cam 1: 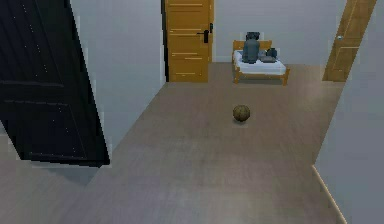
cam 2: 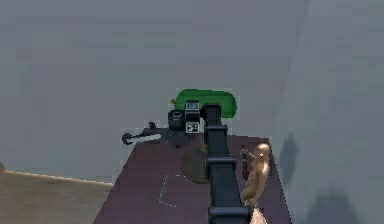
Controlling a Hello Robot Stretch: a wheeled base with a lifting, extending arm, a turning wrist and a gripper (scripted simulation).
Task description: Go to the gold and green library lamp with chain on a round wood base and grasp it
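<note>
Green lamp shade (cam 2: 205,101), long axis horiz., above dark tbl (cam 2: 148,196); claw (cam 2: 135,136) load unclear

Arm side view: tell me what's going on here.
A Stretch robot has its arm out over a dark table, toward the green-shaded lamp at the table's far edge by the wall. The end effector sits just left of the lamp with only bare wall behind its far end, so it holds nothing. A golden figurine stands on the table to the right of the arm.
</note>
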